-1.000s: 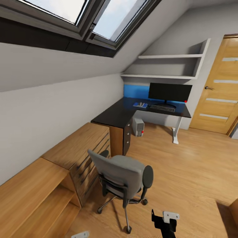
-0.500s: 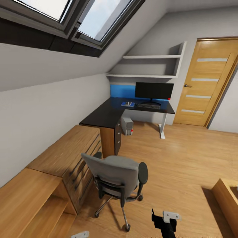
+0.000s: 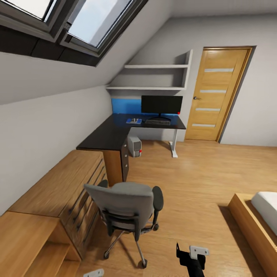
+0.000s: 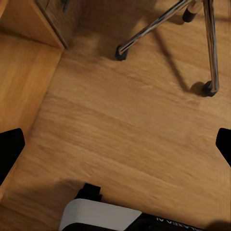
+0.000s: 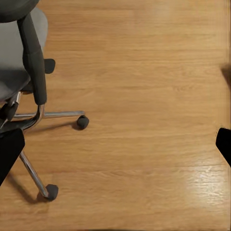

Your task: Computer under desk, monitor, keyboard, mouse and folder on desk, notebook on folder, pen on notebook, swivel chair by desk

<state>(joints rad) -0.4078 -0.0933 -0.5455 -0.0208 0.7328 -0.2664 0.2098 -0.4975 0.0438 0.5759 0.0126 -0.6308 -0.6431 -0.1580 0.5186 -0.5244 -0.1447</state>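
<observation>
wooden floor (image 3: 200,173) fills your wrist views; swivel chair (image 3: 127,204) faces a worktop (image 3: 115,132) bearing monitor (image 3: 161,104) and keyboard (image 3: 157,122). both jaws wide, empty; readable writing on my own body in the left wrist view.

Grey cloth-covered swivel chair (image 3: 127,204) standing on shiny chromed metal legs (image 4: 159,24). Warm wood-plank floor (image 5: 154,120) showing faint sheen. Dark L-shaped desk top (image 3: 111,134) looking smooth, glossy. Long light-wood cabinet (image 3: 61,188) appearing matt.

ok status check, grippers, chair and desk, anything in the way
Both grippers open, holding nothing, hanging over bare floor. Swivel chair close ahead, away from the desk. Monitor and keyboard on desk, computer under it. Nothing between robot and chair.
</observation>
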